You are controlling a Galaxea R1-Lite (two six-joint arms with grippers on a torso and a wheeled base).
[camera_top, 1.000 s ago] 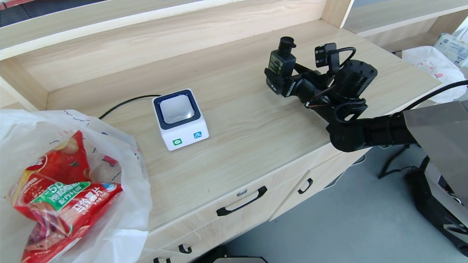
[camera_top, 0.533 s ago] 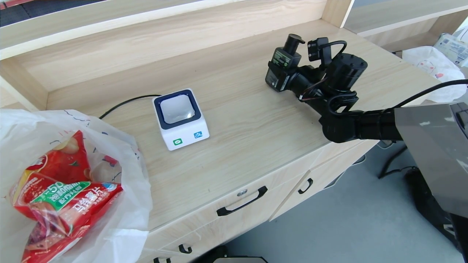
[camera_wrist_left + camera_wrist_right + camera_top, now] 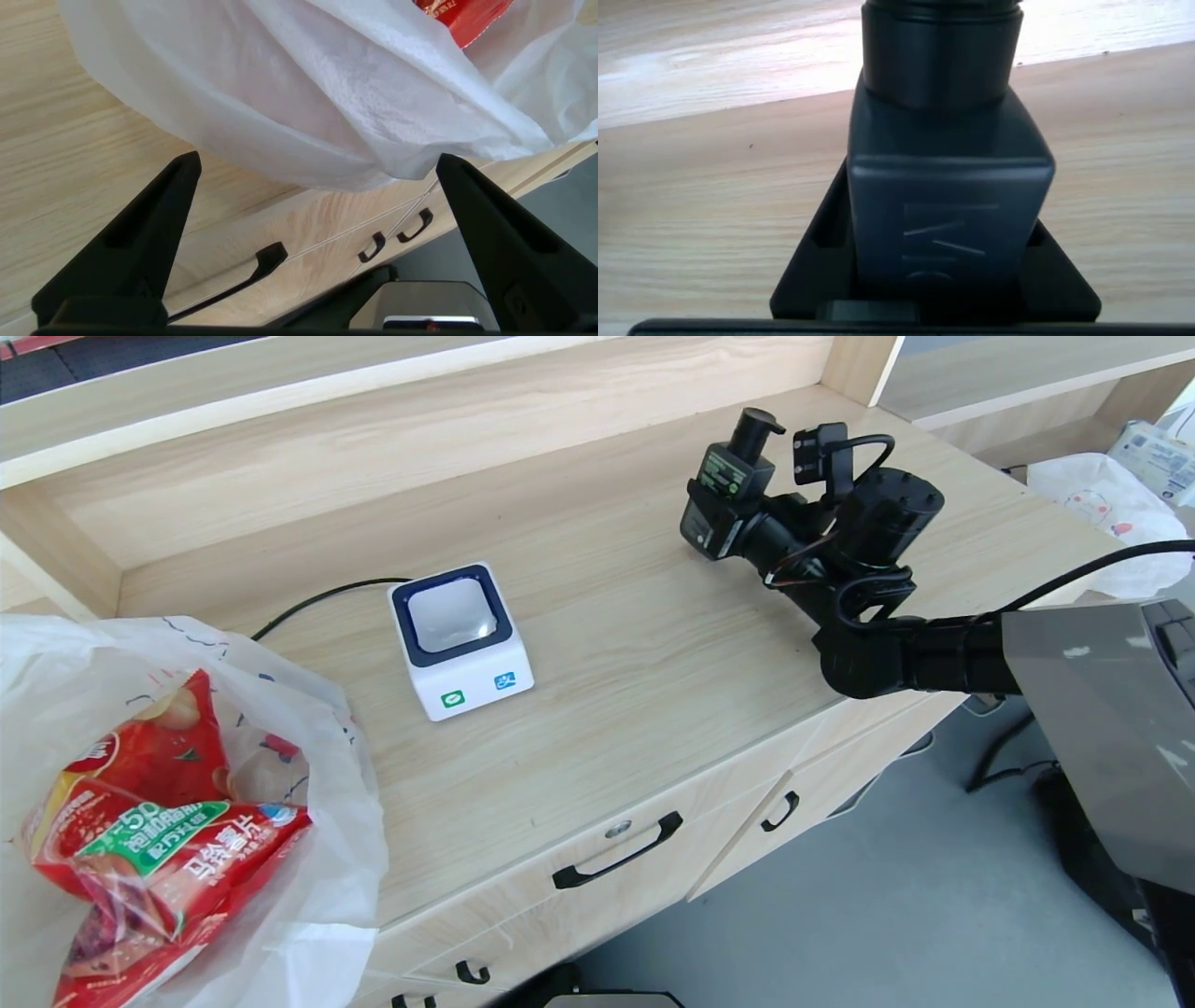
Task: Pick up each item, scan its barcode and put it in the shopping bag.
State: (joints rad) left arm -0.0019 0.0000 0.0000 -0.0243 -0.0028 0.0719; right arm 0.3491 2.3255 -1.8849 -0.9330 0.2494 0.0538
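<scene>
Bottle [image 3: 726, 490] of dark plastic with a black pump cap sits in the upper right of the head frame, lifted off the wooden counter [image 3: 635, 644] and tilted, its cap pointing toward the top of the frame. The right gripper [image 3: 719, 527] is clamped on its lower body, one finger on each side. In the right wrist view the bottle [image 3: 948, 187] stands squarely between the gripper's [image 3: 934, 280] black fingers, with pale wood grain behind it.

A white cube-shaped scanner [image 3: 459, 639] with a dark blue rim around its window stands on the counter left of centre, well apart from the bottle. A black cable [image 3: 308, 602] runs from behind it toward the left.

The shopping bag [image 3: 327, 709], thin white plastic, fills the lower left of the head frame, its mouth open toward the camera. Red snack packs [image 3: 159, 831] lie inside it. In the left wrist view the bag [image 3: 308, 103] hangs over the counter edge, with a corner of a red pack [image 3: 462, 14] showing through. The left gripper [image 3: 318, 163] has its two black fingers spread wide apart, holding nothing, with the bag's white plastic just beyond them.

Drawers with black handles [image 3: 616, 863] run along the counter front in the lower middle of the frame. A second white bag [image 3: 1102, 504] lies at the far right edge, on a surface beyond the counter's end.
</scene>
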